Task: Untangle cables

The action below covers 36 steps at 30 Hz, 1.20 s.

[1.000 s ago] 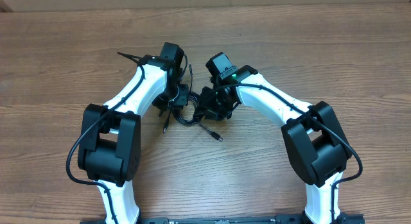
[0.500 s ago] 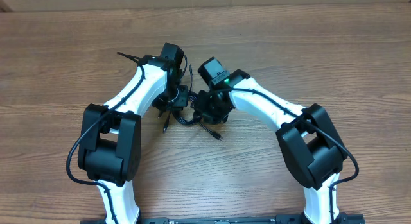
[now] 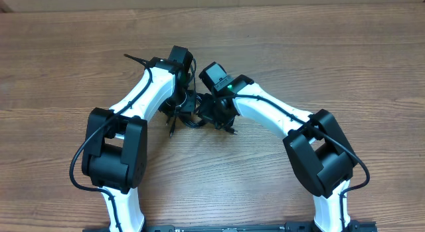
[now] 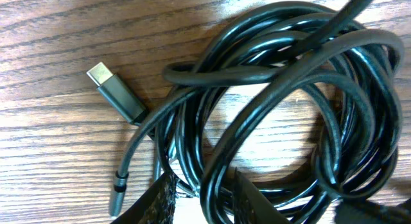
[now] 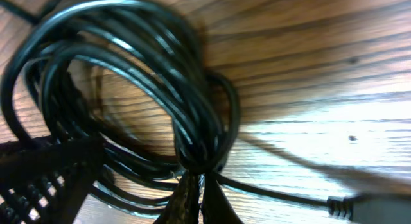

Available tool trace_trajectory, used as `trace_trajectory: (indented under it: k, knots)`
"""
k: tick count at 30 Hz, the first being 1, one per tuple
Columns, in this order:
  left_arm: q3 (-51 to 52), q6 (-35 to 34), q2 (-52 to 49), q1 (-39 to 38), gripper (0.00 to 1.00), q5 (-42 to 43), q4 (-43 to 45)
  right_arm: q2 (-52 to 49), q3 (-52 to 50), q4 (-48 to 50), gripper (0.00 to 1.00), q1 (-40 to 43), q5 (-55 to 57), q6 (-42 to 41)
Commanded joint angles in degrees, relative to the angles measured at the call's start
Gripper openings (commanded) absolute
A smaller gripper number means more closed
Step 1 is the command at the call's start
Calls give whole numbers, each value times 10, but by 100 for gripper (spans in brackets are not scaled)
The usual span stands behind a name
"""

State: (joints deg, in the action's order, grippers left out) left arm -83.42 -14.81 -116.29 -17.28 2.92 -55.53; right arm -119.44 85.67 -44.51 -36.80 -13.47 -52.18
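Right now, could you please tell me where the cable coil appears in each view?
Overhead: coil near centre, between both arms.
Left wrist: coil fills centre and right.
Right wrist: coil left and centre.
Shared landmark: the wood table.

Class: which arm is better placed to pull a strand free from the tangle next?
Probably right: the right pincer is shut on the cables, while the left pincer merely straddles one strand.

cables (image 5: 173, 102) blurred (coil edges cropped)
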Motion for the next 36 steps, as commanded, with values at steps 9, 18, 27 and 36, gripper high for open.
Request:
trace_trajectory:
  k: [9, 18, 27, 36]
  knots:
    - [-11, 6, -8, -12, 30, 14, -3, 12, -1, -6, 4, 141, -115, 77]
    - [-11, 5, -8, -23, 28, 24, 3, 10, -1, -26, 32, 106, -155, 71]
    - [-10, 6, -8, -23, 29, 24, 0, -3, -1, 53, 34, 52, -94, 4]
    - [-10, 7, -8, -23, 30, 9, 0, -3, -2, 28, 34, 35, -40, -35]
